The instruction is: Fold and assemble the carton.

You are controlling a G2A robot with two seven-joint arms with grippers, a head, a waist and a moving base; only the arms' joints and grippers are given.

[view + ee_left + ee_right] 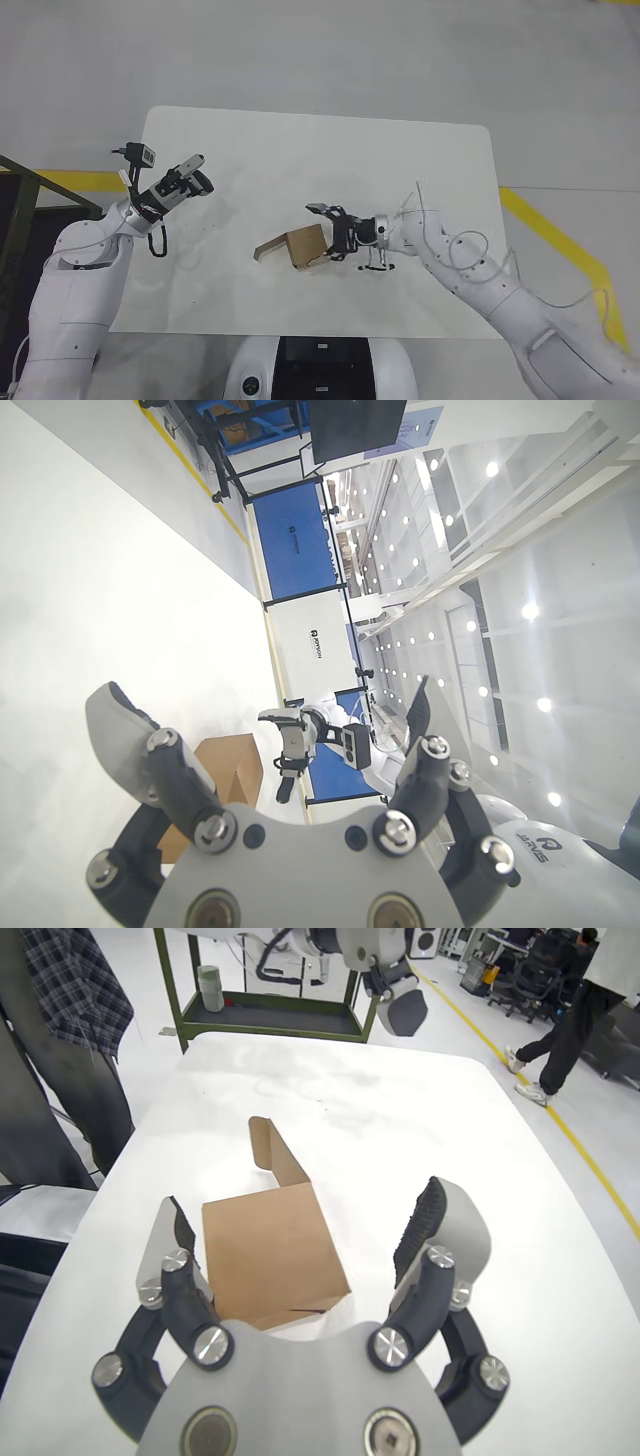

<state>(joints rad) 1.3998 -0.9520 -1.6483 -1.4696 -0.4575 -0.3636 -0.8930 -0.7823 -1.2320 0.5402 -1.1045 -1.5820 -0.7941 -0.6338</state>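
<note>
Brown cardboard carton [305, 246]: lower centre of the top view, lying on the white table [300, 150]. It is partly formed into a box body, with one long flap [268, 249] sticking out toward frame left.

Right gripper [328, 232]: just to the carton's right, fingers spread wide. In its wrist view the box end sits between the two pads, and one pad is close beside a box wall. Contact not clear.

Left gripper [195, 172]: well apart, middle left of the top view, fingers spread, holding nothing.

Yellow floor line [560, 235] runs past the table at frame right.
</note>
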